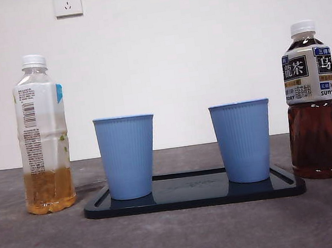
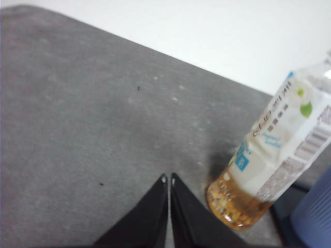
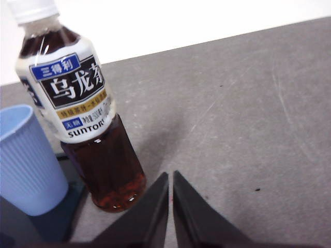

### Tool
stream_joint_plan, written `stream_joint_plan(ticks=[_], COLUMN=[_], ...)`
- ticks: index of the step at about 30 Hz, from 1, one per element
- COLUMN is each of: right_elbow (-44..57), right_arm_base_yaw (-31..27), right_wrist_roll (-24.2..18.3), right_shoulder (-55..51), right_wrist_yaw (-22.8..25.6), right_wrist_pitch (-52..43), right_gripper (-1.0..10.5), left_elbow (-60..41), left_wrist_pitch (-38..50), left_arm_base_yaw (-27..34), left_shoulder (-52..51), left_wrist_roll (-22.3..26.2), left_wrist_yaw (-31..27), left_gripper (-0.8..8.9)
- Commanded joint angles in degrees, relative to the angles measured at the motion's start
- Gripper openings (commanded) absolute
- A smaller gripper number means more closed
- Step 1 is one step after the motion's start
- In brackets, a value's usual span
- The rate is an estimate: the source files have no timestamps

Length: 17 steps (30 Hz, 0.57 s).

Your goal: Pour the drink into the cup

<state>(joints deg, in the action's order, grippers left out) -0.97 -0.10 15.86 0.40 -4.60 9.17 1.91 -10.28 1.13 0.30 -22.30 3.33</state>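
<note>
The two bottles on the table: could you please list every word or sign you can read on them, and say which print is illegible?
"SUNTORY" – dark tea bottle, bottom of its label.
"烏龍茶" – same label, large white characters on black.
"三得利" – same label, blue band on top.
Its small yellow and blue strips: too small to read.
Pale tea bottle: barcode and fine print only, too small; blurred in the left wrist view.
Blue cups: no text.
</note>
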Motion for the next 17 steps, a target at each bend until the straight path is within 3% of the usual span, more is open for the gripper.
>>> stream_joint_plan(ticks=[1,11,17], right_elbow=[-0.24,-7.41,-14.56], right_arm_base_yaw=[-0.09,-0.09,-0.09], right_wrist_roll=[4.83,6.36,5.49], right_shoulder=[-0.2,-0.13,1.84], right_wrist_yaw=[-1.49,-1.4,-1.38], right_wrist_pitch=[-2.03,-2.71,0.98], right_gripper=[0.1,0.1,0.1], left_elbow=[1.03,10.71,19.12], left_wrist_pitch=[-0.44,-2.8,-8.66], left_arm_base_yaw=[0.15,0.15,0.15], left_shoulder=[-0.11,1.49,6.1], left_wrist_roll=[-4.7,-5.35,-1.62], left_wrist_yaw=[0.37,2.95,3.82], left_gripper=[0.08,0.1,0.1])
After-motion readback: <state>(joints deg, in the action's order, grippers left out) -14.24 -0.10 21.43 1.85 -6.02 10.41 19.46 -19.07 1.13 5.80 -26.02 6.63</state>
